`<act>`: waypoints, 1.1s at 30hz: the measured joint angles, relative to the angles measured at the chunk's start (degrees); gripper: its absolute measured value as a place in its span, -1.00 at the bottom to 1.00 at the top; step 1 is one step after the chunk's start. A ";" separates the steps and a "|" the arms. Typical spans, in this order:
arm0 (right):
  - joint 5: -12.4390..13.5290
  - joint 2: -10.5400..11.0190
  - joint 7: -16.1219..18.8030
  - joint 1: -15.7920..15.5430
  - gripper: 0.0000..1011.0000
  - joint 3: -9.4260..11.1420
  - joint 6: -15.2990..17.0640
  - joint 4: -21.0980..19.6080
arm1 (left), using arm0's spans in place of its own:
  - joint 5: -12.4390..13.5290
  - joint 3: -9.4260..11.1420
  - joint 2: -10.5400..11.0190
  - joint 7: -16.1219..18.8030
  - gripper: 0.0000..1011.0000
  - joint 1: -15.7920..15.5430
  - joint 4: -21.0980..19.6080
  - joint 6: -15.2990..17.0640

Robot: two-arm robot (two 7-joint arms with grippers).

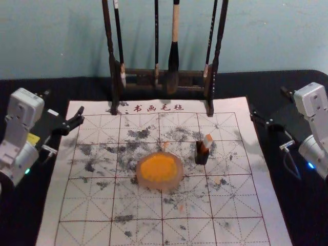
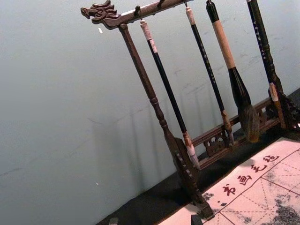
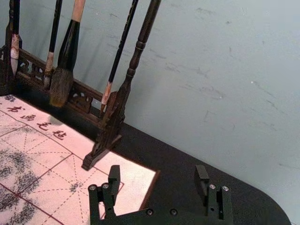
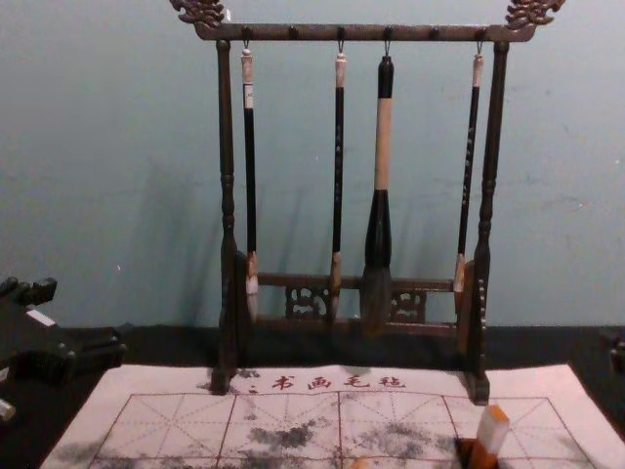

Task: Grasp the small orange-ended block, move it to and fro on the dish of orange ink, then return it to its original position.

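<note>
While one orange-ended white block [image 1: 207, 140] tilts in one black holder [image 1: 202, 156] near one round orange-inked dish [image 1: 161, 186], my left gripper [image 1: 63, 105] and right gripper [image 1: 269, 103] gape either side.

A scuffed, pale blue-green wall [image 1: 266, 36] rises behind a black tabletop [image 1: 236, 86] with a rounded corner.

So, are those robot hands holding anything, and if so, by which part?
Nothing is held: the left gripper and the right gripper are open and empty. The orange-ended block sits in the small dark holder.
</note>
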 joint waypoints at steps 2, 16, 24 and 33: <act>0.00 0.00 0.00 0.00 0.98 0.00 0.00 0.00 | 0.00 0.00 0.00 0.00 0.98 0.00 0.00 0.00; 0.00 0.01 0.00 0.00 0.98 0.00 0.00 0.00 | 0.00 0.00 0.00 0.00 0.98 0.00 0.00 0.00; 0.00 0.00 0.00 0.00 0.98 0.00 0.00 0.00 | 0.00 0.00 0.00 0.00 0.98 0.00 0.00 0.00; 0.00 0.00 0.00 0.00 0.98 0.00 0.00 0.00 | 0.00 0.00 0.00 0.00 0.98 0.00 0.00 0.00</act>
